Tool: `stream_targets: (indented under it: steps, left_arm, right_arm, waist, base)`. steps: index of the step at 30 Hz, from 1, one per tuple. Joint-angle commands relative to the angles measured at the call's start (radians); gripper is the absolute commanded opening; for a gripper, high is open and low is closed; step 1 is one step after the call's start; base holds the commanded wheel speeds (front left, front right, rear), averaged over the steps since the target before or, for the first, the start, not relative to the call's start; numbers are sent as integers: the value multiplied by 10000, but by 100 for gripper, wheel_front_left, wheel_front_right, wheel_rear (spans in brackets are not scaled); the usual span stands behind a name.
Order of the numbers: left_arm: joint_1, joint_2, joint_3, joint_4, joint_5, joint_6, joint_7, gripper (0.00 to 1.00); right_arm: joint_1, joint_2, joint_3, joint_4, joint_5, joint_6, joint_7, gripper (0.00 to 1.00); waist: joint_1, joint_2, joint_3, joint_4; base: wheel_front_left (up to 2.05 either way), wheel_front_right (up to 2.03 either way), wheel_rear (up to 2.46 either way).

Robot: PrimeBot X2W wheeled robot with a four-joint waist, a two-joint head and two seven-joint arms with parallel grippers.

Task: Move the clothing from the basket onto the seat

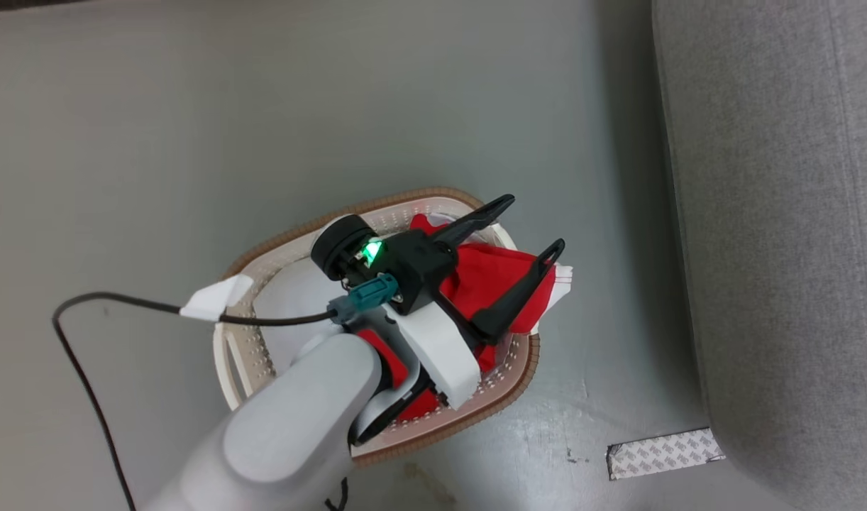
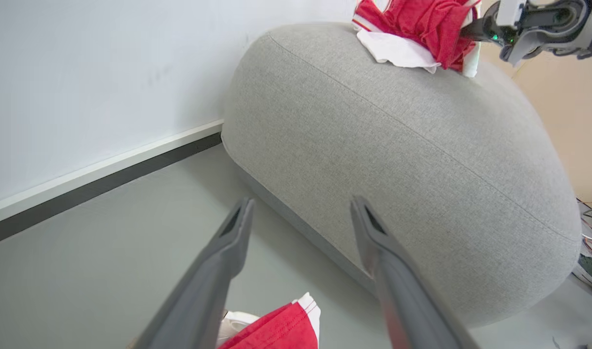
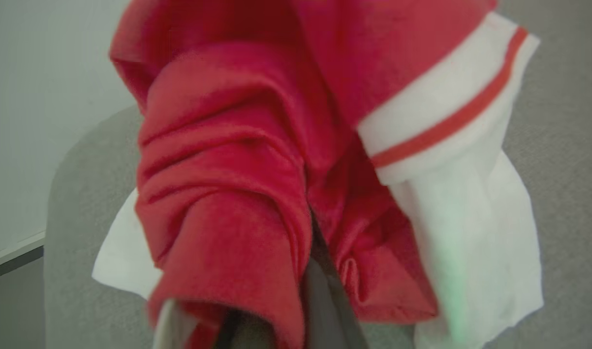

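The white basket [image 1: 291, 238] with a tan rim stands on the grey floor, with red and white clothing [image 1: 490, 273] inside it. My left gripper [image 1: 533, 225] hovers open over that clothing, holding nothing; its wrist view looks past the gripper [image 2: 302, 202] and a red corner of clothing [image 2: 276, 329] toward the seat [image 2: 397, 145]. On top of the seat, my right gripper [image 2: 470, 30] is shut on another red and white garment [image 2: 417, 24]. In the right wrist view this garment [image 3: 228, 169] bunches around the shut gripper [image 3: 318, 276] over the seat [image 3: 567, 121].
The grey seat [image 1: 781, 213] runs along the right, a short floor gap from the basket. A black cable [image 1: 86, 369] trails from my left wrist across the floor. A taped patch [image 1: 664, 453] lies by the seat's base. A white wall with a baseboard [image 2: 107, 169] stands behind.
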Motion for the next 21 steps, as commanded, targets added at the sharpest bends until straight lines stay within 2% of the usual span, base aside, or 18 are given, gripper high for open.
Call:
stream_targets:
  steps: [1,2,3,4,5,12,21]
  left_arm:
    - [-49,16,44,37,-105,-5,-58,100]
    - [-46,10,52,61,-116,1,-79,100]
    - [-27,9,58,93,-138,2,-93,100]
    - [1,2,57,125,-174,11,-99,100]
    - [45,-7,54,163,-201,22,-105,100]
    - [495,-115,85,587,-570,38,-476,100]
    - [1287,71,625,685,-1346,218,-861,100]
  right_arm:
    - [69,-92,77,22,187,-22,298,23]
    - [96,-120,131,65,283,-22,521,30]
    - [111,-135,214,69,302,-22,678,44]
    - [97,-160,263,57,335,-22,737,92]
    - [77,-179,297,58,338,-22,747,100]
    - [526,-288,916,-176,148,-22,767,100]
    - [1699,-1150,1701,-2238,273,-22,95,100]
  waist:
    - [-1,-1,-121,-25]
    - [-1,-1,-185,-34]
    - [-1,-1,-254,-45]
    - [-1,-1,-324,-62]
    - [-1,-1,-403,-82]
    - [-1,-1,-1510,-220]
    - [-1,-1,-3429,-443]
  base:
    - [0,0,0]
    - [0,0,0]
    - [0,0,0]
    - [0,0,0]
    - [0,0,0]
    - [0,0,0]
    - [0,0,0]
